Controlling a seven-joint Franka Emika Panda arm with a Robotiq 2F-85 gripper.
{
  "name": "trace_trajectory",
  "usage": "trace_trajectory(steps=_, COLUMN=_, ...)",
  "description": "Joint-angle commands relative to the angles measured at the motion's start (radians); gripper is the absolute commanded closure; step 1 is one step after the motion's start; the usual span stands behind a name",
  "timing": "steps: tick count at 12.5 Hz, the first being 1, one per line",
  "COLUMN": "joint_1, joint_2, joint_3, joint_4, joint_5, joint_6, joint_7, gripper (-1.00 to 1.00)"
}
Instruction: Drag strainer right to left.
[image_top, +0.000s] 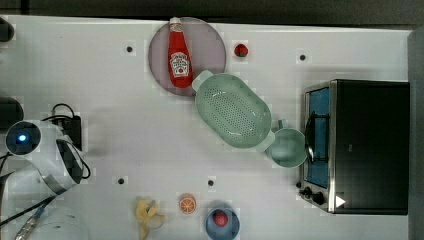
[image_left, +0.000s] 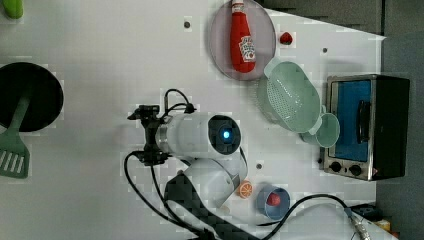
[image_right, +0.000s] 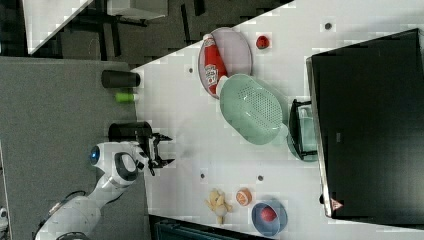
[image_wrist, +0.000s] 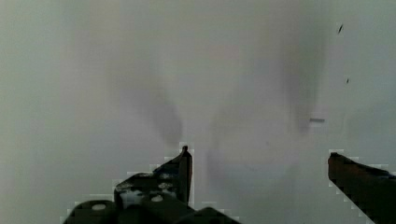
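Strainer: we find one strainer (image_top: 233, 111), a pale mint-green oval colander lying diagonally on the white table (image_top: 125, 100), bowl up and empty.
Strainer, position: in the top view, one tab handle touches or overlaps the rim of the round plate (image_top: 210, 42); the other handle meets the mint-green cup (image_top: 288, 147).
Cup: one, on the strainer's oven side, just in front of the toaster oven (image_top: 367, 145).
Plate: one, carrying one ketchup bottle (image_top: 179, 52) lying on its side.
Strawberry: one small red fruit (image_top: 241, 49) beside the plate, near the strainer.
Blue bowl: one (image_top: 222, 223), holding one red fruit, well apart from the strainer at the table edge.
Orange slice and banana: one of each (image_top: 187, 203) (image_top: 147, 215), beside the blue bowl.
Gripper: we see the gripper (image_right: 162, 149) well apart from the strainer, over bare table; in the wrist view its fingers (image_wrist: 184, 170) are spread wide with nothing between them.
Step in hand: we judge this the approach; the strainer is not yet contacted.
Next move: we judge the arm must travel to the strainer, engage its rim or a tab handle, then drag it across the table without dragging the cup or plate along.
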Motion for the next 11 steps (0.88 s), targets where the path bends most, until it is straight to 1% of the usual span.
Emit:
trace_trajectory(steps=1, joint_1=-0.007, joint_2=0.009, joint_3=-0.017, joint_4=0.028, joint_5=0.005, joint_6=-0.023, joint_7=0.13, gripper=-1.0)
trace_trajectory(steps=3, joint_1=-0.007, joint_2=-0.013, joint_3=-0.019, joint_4=0.026, joint_5=-0.007, joint_6=-0.038, joint_7=0.067, gripper=-1.0)
trace_trajectory(steps=6, joint_1=-0.008, joint_2=-0.123, joint_3=-0.058, joint_4=0.006, joint_5=-0.027, joint_6=-0.155, joint_7=-0.161, gripper=-1.0)
trace_trajectory(steps=8, joint_1=-0.009, joint_2=-0.227, joint_3=-0.119, joint_4=-0.009, joint_5=-0.029, joint_6=-0.267, joint_7=-0.342, gripper=-1.0)
trace_trajectory(steps=11, joint_1=-0.013, joint_2=-0.401, joint_3=-0.27, joint_4=-0.012, joint_5=-0.031, joint_6=-0.411, joint_7=-0.565, gripper=-1.0)
